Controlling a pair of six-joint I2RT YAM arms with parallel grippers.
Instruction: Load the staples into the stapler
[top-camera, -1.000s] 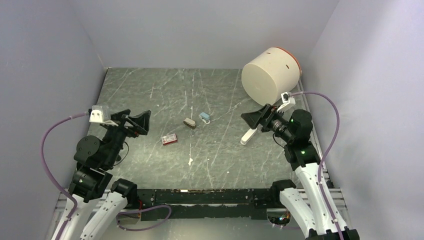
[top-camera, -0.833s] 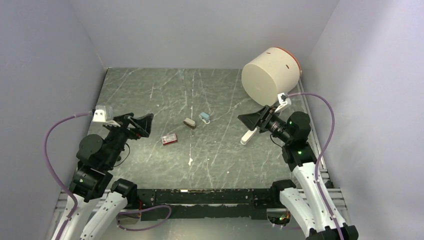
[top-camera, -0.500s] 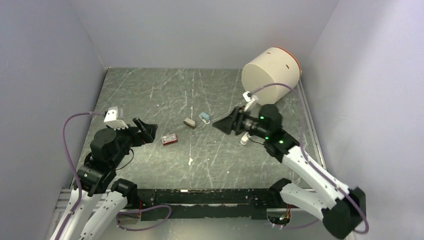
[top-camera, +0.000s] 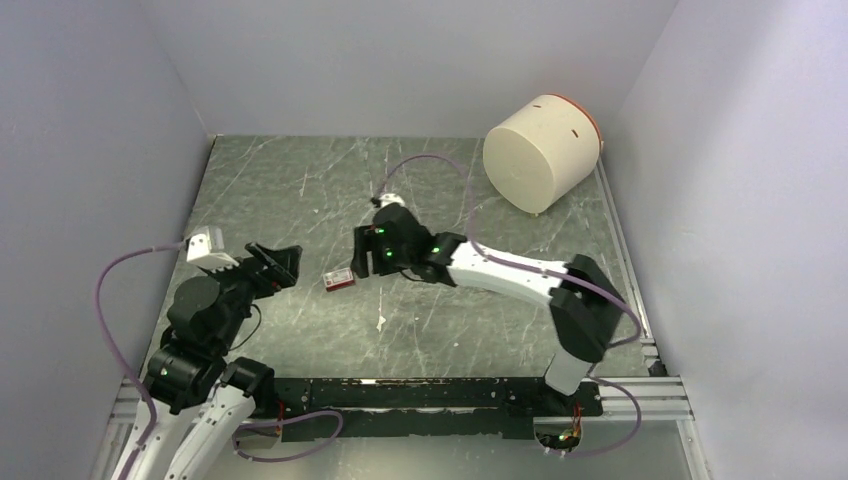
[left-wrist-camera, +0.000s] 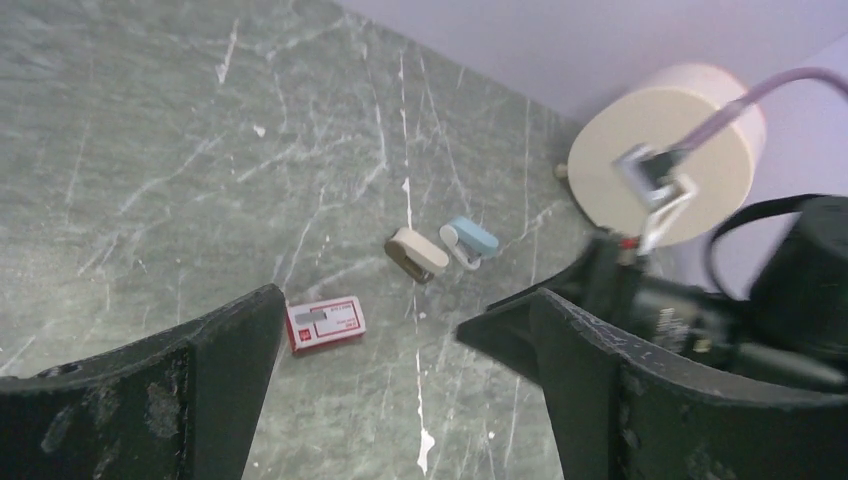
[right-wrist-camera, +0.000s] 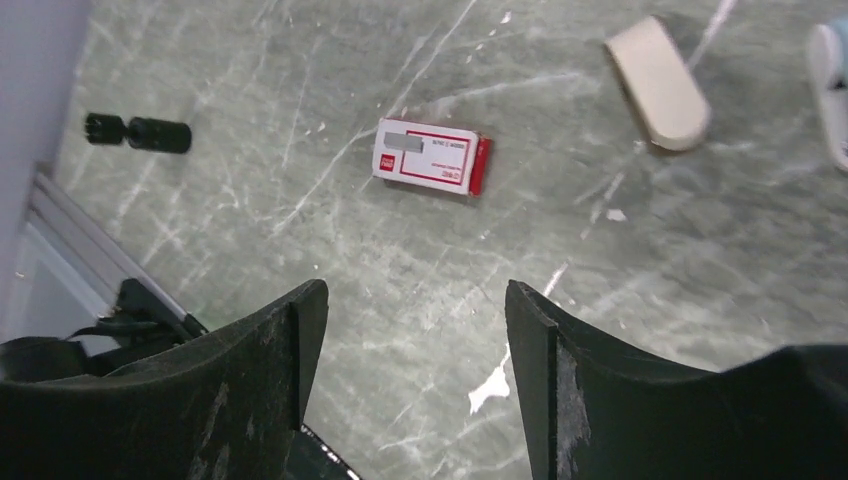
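The left arm (top-camera: 205, 312) and right arm (top-camera: 510, 273) are white links, black joints, lilac cables (top-camera: 98, 300) (fingers (right-wrist-camera: 230, 400) scuffed black).

This looks like a robotics lab test cell, not a home or an office. Plain pale walls (top-camera: 400, 60) box in a scratched grey-green worktop (top-camera: 300, 180) ahead of the left tool (top-camera: 288, 264) and on both sides of it. Behind that tool, two robot arms (top-camera: 510, 275) are bolted to a metal rail (top-camera: 420, 392), trailing purple cables (top-camera: 110, 300).
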